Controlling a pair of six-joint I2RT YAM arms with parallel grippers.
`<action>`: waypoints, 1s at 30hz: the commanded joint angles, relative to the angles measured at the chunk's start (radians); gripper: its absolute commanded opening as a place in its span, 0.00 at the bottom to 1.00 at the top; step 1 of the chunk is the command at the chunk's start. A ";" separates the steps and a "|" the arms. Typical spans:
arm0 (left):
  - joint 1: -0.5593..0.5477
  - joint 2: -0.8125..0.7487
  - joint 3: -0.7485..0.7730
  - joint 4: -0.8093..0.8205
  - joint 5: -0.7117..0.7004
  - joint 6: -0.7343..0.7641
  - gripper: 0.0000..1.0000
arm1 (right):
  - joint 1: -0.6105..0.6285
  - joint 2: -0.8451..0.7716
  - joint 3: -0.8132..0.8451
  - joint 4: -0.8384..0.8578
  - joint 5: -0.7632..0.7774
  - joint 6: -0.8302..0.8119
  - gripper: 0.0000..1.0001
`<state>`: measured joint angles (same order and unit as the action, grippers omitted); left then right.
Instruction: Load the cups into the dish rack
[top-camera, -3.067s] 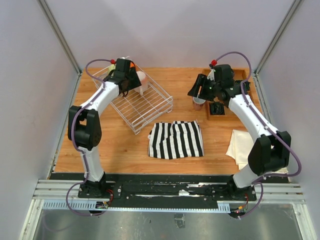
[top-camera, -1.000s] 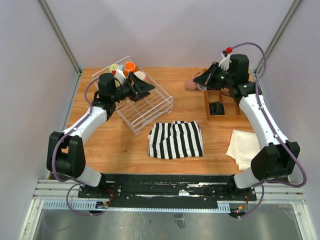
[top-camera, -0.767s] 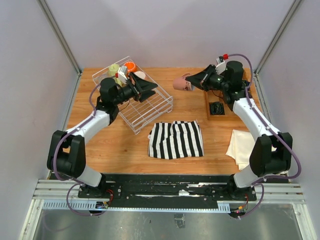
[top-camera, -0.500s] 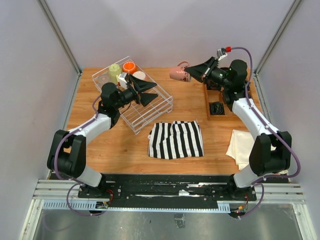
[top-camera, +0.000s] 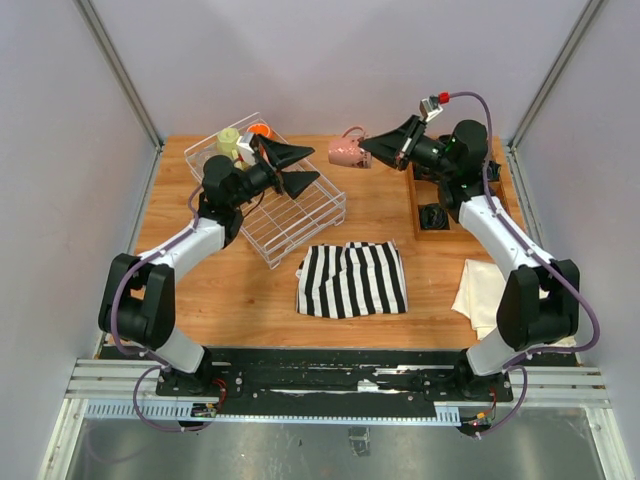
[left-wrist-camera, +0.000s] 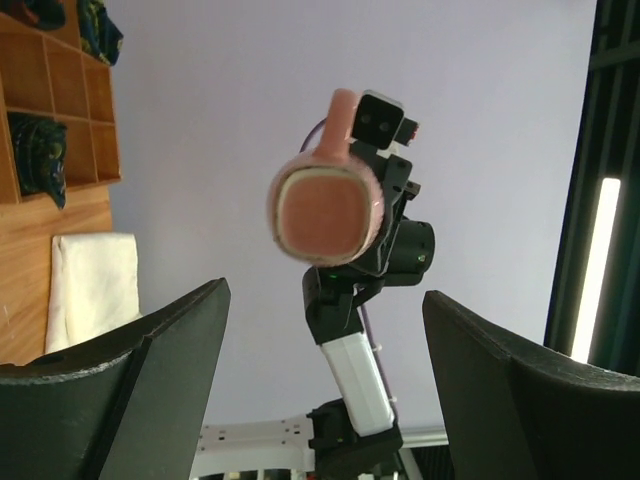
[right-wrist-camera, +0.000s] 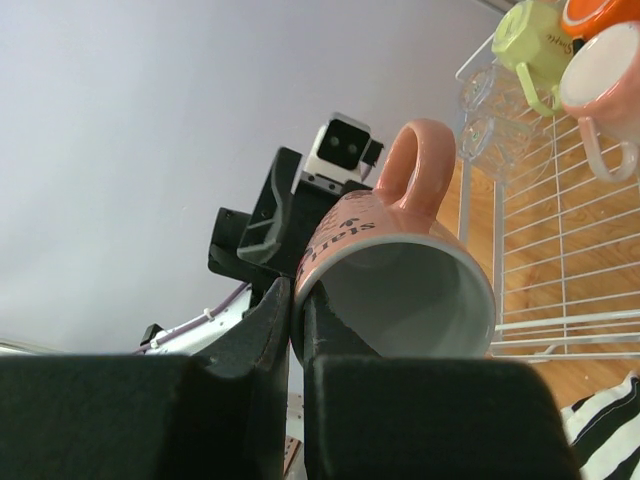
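Observation:
My right gripper (top-camera: 366, 150) is shut on the rim of a dusty-pink mug (top-camera: 346, 151), held in the air on its side between the two arms. In the right wrist view the fingers pinch the mug (right-wrist-camera: 400, 270) wall, one inside and one outside. My left gripper (top-camera: 312, 163) is open above the dish rack (top-camera: 300, 226), pointing at the mug and apart from it. The mug's base (left-wrist-camera: 325, 213) shows above the open left gripper (left-wrist-camera: 325, 292). In the rack stand a yellow-green mug (right-wrist-camera: 530, 45), an orange mug (right-wrist-camera: 600, 12), a pale pink mug (right-wrist-camera: 600, 80) and two glass tumblers (right-wrist-camera: 487, 112).
A black-and-white striped cloth (top-camera: 352, 278) lies in the middle front of the table. A cream cloth (top-camera: 485, 290) lies at the front right. A wooden compartment tray (top-camera: 416, 205) with a dark item sits under the right arm.
My right arm has carried the dusty-pink mug up and to the left, toward the rack. My left gripper has risen from the rack, turned toward the mug and opened slightly wider.

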<state>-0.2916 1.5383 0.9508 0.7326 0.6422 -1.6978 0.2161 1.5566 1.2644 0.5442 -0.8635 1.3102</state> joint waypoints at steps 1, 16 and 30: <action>-0.014 0.025 0.086 -0.034 -0.007 0.074 0.83 | 0.045 0.010 0.055 0.008 -0.012 -0.002 0.01; -0.043 0.063 0.169 -0.193 -0.013 0.205 0.83 | 0.121 0.037 0.083 0.007 0.009 0.006 0.01; -0.045 0.054 0.167 -0.252 -0.031 0.239 0.82 | 0.121 0.043 0.098 0.001 0.006 0.006 0.01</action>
<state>-0.3099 1.5940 1.0985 0.5171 0.5953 -1.4807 0.2996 1.6115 1.2877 0.4534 -0.8295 1.3025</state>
